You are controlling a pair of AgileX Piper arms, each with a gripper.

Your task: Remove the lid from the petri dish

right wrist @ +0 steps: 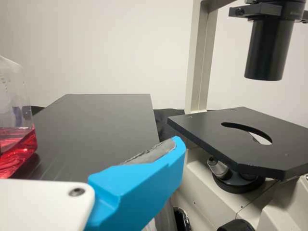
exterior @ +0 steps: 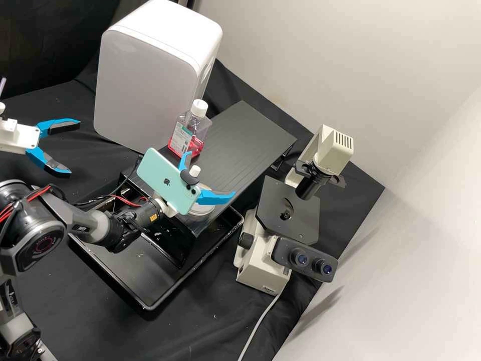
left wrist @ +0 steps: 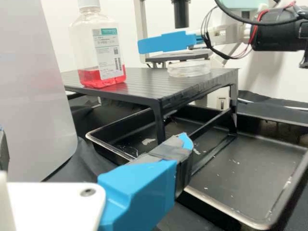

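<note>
Clear plastic, the petri dish [left wrist: 188,69] sits on one corner of the black shelf [exterior: 245,135]. Just above that corner hangs the right gripper [exterior: 211,173], its jaws spread wide and empty. Well apart from the shelf, the left gripper [exterior: 71,147] also has its jaws parted.

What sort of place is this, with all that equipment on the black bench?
Probably a biology laboratory: there is a microscope, a bottle of red liquid on a black stand, and a clear petri dish on that stand too.
</note>
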